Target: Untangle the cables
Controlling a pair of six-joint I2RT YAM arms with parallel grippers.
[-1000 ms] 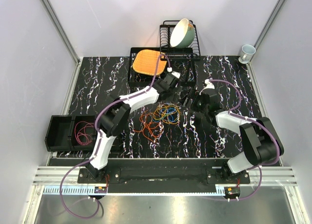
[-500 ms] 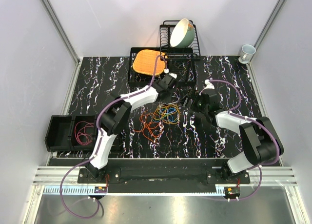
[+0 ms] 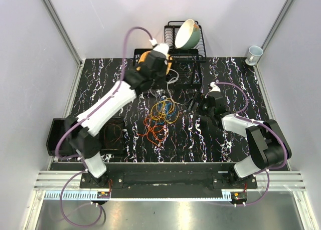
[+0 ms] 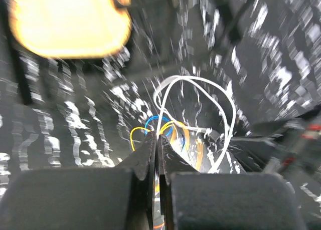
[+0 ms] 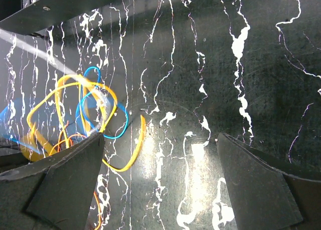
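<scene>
The cables [image 3: 161, 116] lie as a loose tangle of yellow, blue and orange-red loops mid-table. My left gripper [image 3: 163, 92] is raised over the tangle's far edge. In the left wrist view its jaws [image 4: 157, 138] are shut on thin strands, with yellow and blue loops [image 4: 159, 127] and a white cable loop [image 4: 223, 107] hanging beyond the tips. My right gripper [image 3: 193, 102] sits low just right of the tangle. It stands open [image 5: 160, 145] over bare table, with yellow and blue loops [image 5: 95, 115] by its left finger [image 5: 65, 182].
A black bin [image 3: 56, 136] holding red cable stands at the left edge, partly behind the left arm. At the back are a black tray with an orange mat [image 3: 142, 60], a dish rack [image 3: 198, 49] holding a bowl [image 3: 187, 33], and a cup [image 3: 254, 53] at the far right.
The left gripper closed on strands of the tangle and the arm swung up and back, drawing the yellow and blue loops toward the rear. The right arm stayed put.
</scene>
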